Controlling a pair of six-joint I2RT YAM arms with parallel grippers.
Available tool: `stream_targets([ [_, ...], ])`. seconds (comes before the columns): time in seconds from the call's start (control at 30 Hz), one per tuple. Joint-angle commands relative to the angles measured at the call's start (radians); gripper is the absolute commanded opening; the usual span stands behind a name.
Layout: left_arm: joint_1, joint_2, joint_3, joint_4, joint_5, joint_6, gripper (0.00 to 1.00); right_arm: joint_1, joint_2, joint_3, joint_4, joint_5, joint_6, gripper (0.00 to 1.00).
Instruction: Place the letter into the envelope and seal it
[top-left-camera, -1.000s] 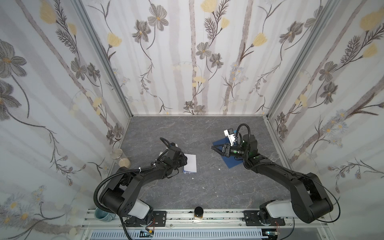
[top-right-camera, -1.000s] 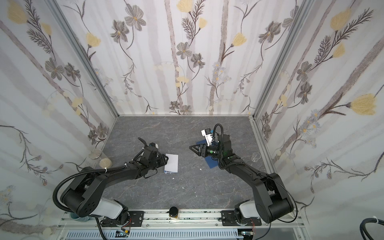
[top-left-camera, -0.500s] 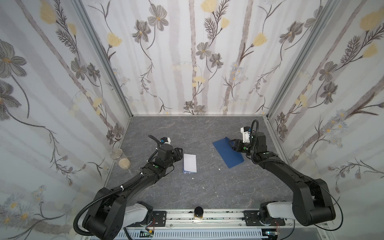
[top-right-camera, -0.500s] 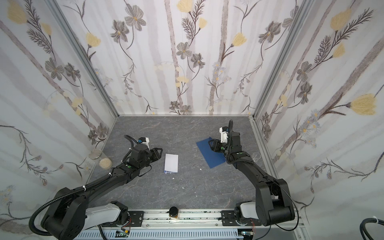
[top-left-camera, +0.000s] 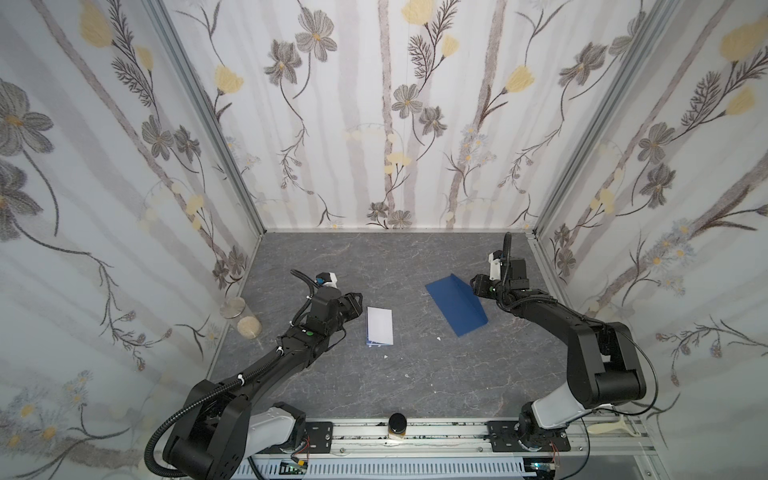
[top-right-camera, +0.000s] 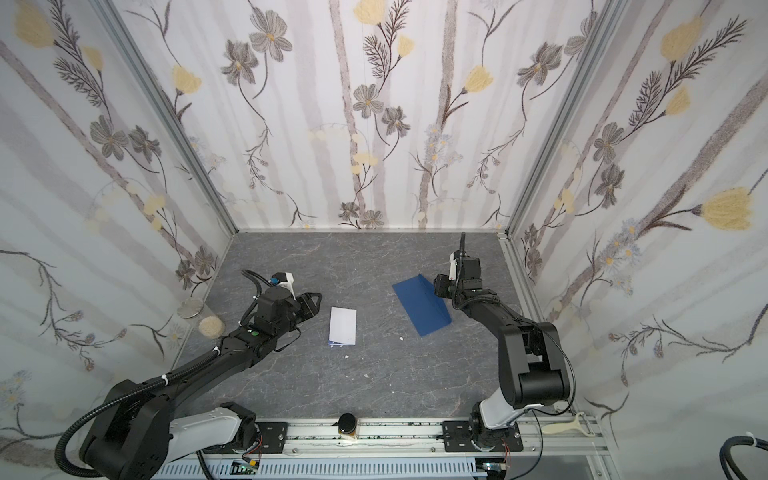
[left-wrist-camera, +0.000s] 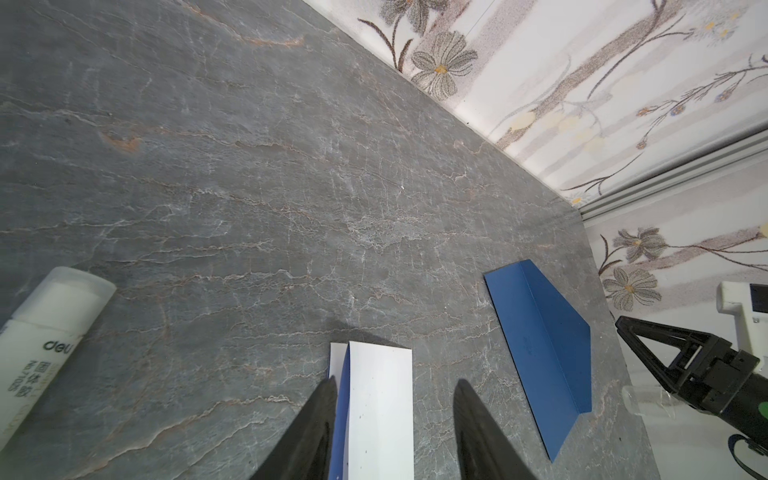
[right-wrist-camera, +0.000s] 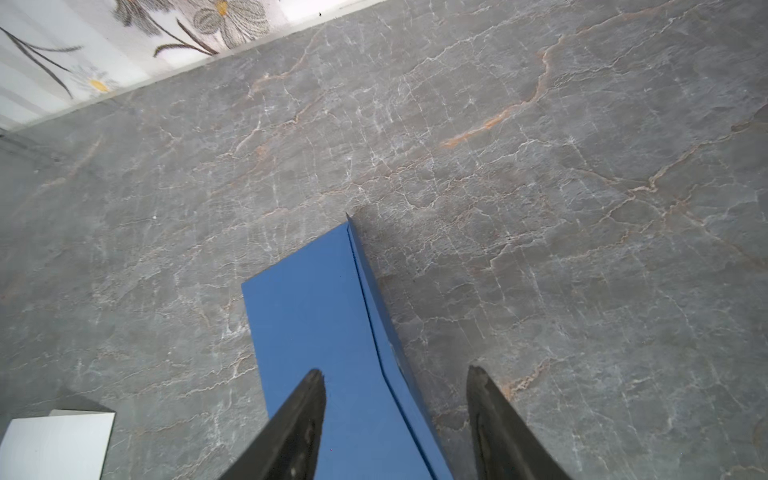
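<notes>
Left gripper (top-left-camera: 356, 300) released: jaws apart, nothing between them, tips just beside the left edge of the white rectangular paper letter (top-left-camera: 380, 326). Left wrist view shows its two dark fingers (left-wrist-camera: 318, 419) straddling the sheet's near end; contact cannot be told. A white plastic glue-stick tube (left-wrist-camera: 50, 332) lies on the grey marbled tabletop (top-left-camera: 415, 374), seen in that view only. Letter lies flat, folded, plain side up, a blue-printed margin showing along one edge, left of centre. Dark blue long paper envelope (top-left-camera: 456, 306) lies right of centre, well apart from the letter, angled, flap raised along its right-hand side. Right gripper (top-left-camera: 476, 285) also released: jaws apart, empty, just beside the raised flap, whose fold runs between its fingers (right-wrist-camera: 299, 415) in the right wrist view.
</notes>
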Motion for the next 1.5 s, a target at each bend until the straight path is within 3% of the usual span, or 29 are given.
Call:
stream_targets([
  [0.0,0.016,0.016,0.005,0.036,0.021,0.001,0.47,0.000,0.038,0.025,-0.008,-0.010,-0.018,0.55],
  [0.63,0.053,0.052,0.002,0.075,0.067,-0.014,0.47,0.043,0.152,0.091,-0.074,-0.046,0.030,0.45],
  [0.97,0.065,0.051,-0.004,0.083,0.083,-0.028,0.47,0.069,0.159,0.109,-0.136,0.034,0.041,0.26],
  [1.23,0.070,0.035,-0.014,0.089,0.095,-0.034,0.47,0.082,0.157,0.113,-0.152,0.041,0.044,0.00],
  [1.47,0.072,0.011,-0.032,0.089,0.098,-0.025,0.47,0.119,0.113,0.080,-0.162,0.048,0.041,0.00],
])
